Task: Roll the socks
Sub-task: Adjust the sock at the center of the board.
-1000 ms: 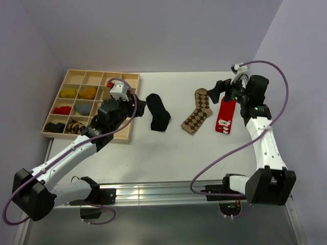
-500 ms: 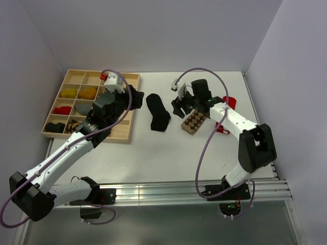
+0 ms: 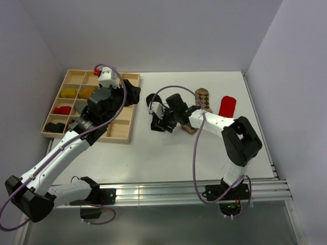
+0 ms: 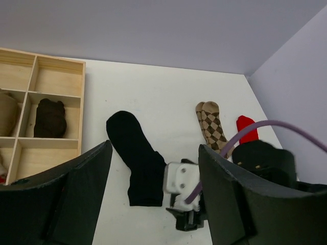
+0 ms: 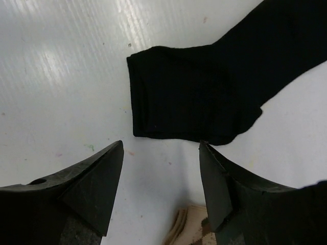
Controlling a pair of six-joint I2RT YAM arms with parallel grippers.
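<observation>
Top view: we see the right gripper (image 3: 160, 116) has swung from the red sock (image 3: 227, 104) past the argyle sock (image 3: 203, 95) to the black sock (image 3: 152, 99), which lies flat on the table (image 3: 168, 158) beside the tray (image 3: 121, 131). The left gripper (image 3: 134, 93) has pulled back over the tray's far corner.

Left wrist view: its jaws are released and empty.

Right wrist view: the jaws are apart, holding nothing, just short of the black sock's squared end. We judge rolling is not yet begun and that this sock comes first.
</observation>
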